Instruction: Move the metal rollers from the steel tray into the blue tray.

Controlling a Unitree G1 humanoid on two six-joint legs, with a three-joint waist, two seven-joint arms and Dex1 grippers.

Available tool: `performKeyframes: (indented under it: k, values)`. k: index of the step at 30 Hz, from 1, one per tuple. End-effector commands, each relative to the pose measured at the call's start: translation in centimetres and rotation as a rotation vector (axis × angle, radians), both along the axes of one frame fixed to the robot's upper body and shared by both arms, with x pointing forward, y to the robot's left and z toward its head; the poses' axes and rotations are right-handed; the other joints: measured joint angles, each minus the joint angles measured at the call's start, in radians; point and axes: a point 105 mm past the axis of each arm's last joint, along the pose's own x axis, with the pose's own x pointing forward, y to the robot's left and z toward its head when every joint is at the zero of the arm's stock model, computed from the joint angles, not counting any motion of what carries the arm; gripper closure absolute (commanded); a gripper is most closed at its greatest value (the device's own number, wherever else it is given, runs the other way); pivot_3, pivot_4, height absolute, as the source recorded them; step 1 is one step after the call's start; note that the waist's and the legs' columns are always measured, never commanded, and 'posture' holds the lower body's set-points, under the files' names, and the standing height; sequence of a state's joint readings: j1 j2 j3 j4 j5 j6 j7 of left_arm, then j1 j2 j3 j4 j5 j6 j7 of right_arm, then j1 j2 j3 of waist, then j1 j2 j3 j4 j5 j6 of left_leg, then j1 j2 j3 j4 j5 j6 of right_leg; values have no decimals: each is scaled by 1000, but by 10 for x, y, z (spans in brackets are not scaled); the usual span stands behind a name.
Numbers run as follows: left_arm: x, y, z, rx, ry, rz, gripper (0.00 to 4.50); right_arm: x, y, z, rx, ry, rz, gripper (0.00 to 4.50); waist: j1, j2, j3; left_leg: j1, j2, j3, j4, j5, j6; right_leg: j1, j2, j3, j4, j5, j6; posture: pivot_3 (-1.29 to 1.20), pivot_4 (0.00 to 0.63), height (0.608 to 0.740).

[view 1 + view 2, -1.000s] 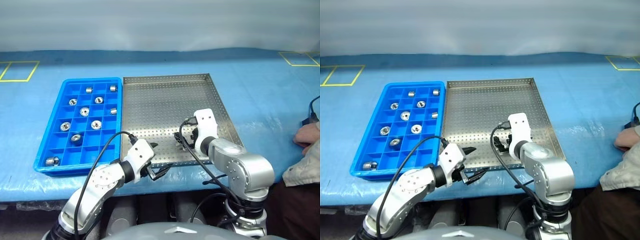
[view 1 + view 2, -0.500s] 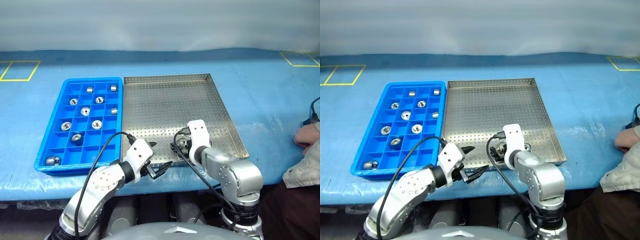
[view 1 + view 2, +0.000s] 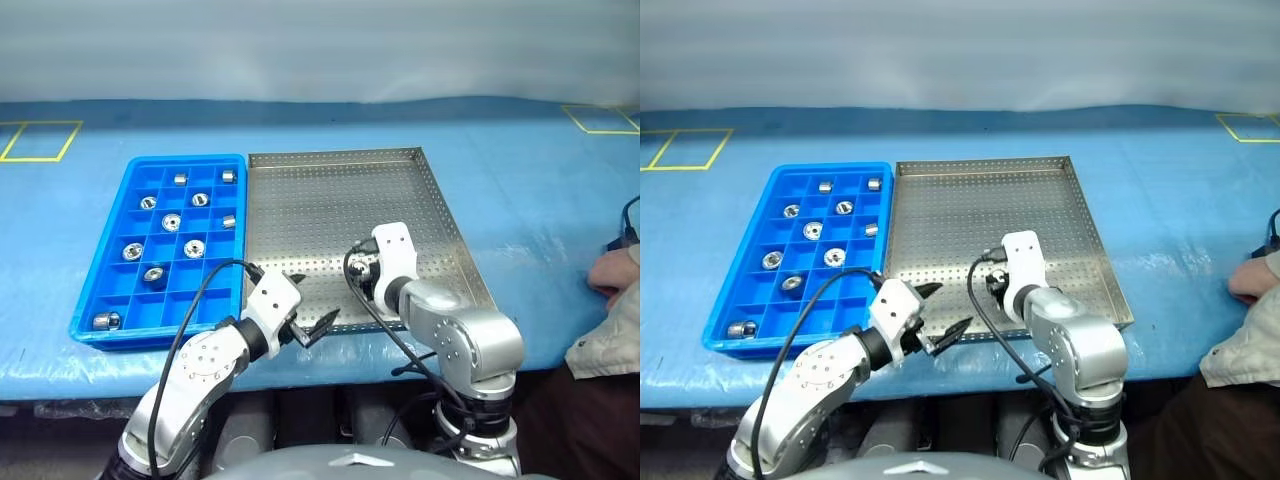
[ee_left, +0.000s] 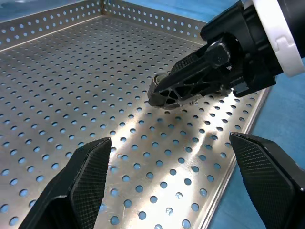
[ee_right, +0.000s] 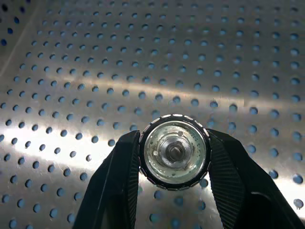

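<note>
From the head views, the right claw (image 3: 358, 283) hangs over the near part of the large grey perforated steel tray (image 3: 330, 200), its two black fingers closed on one small shiny silver metal roller (image 5: 174, 153); that tray lies on a counter covered in blue sheeting (image 3: 520, 190). The left claw (image 3: 312, 316) sits just to the left of the right one, over the steel tray's near rim, with its black fingers spread apart and nothing between them. Further left of the left claw, touching the steel tray's left rim, lies the bright blue plastic gridded tray (image 3: 110, 235), and ten metal rollers (image 3: 170, 222) rest in its square compartments, one to a cell, with one in the near left corner cell. A person's hand (image 3: 612, 272) rests on the counter well to the right of the right claw. In the left wrist view, the left claw's fingers (image 4: 81, 181) stand wide apart above the perforated sheet, and ahead of them the right claw pinches the roller just above the tray floor, near its rim. In the right wrist view, the roller is clamped between the two black fingers (image 5: 119, 183), its round end face and central hub toward the camera, with the tray's holed floor behind it.
</note>
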State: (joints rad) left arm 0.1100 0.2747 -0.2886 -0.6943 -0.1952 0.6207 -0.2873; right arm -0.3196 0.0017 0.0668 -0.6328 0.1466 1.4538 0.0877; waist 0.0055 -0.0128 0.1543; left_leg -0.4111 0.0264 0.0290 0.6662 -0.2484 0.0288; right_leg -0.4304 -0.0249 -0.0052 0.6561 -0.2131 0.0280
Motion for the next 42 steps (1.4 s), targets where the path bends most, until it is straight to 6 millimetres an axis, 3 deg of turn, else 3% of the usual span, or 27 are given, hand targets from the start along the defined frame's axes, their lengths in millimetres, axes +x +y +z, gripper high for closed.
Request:
performKeyframes:
  k: [1,6,12,19,23,27,35,38,42]
  values:
    - [9,18,29,-52,-129,151,162,10,27,23,42,-111,99,2807,11,0,0,0,0,0,0,0,0,0,0,0,0,0,0,242,150,740]
    - [5,36,32,-18,-155,240,162,20,62,32,31,-179,224,2807,43,0,0,0,1,-2,-3,0,0,-1,2,-1,0,-1,-1,329,150,740]
    - [-14,60,28,43,-148,313,162,25,105,43,51,-246,376,2807,85,0,0,-1,0,-2,-4,0,0,-1,0,-3,-1,-1,-1,425,150,740]
    - [-38,67,13,72,-68,318,162,12,136,40,116,-244,532,2807,143,0,1,-3,0,-6,-4,0,0,1,0,-8,-8,-3,-5,486,150,740]
    - [-42,64,11,61,-52,298,162,6,142,29,121,-216,571,2807,171,0,1,-5,0,-7,-5,0,0,1,-1,-9,-11,-3,-4,487,150,740]
    - [-42,62,10,61,-48,283,162,5,135,14,107,-185,574,2807,194,1,1,-5,0,-7,-5,0,0,1,-1,-10,-12,-3,-4,476,150,740]
    - [-37,44,8,42,-31,161,162,9,98,14,101,-188,482,112,202,1,1,-5,0,-7,-4,0,0,2,-1,-10,-12,-3,-4,367,150,740]
    - [-32,37,12,37,-48,100,162,12,75,24,106,-220,378,46,193,1,1,-5,0,-7,-5,0,0,1,0,-10,-12,-3,-4,316,150,740]
    - [-22,26,18,28,-70,-4,162,20,24,33,76,-258,145,46,168,2,1,-6,0,-7,-4,0,0,1,0,-10,-12,-3,-4,208,150,740]
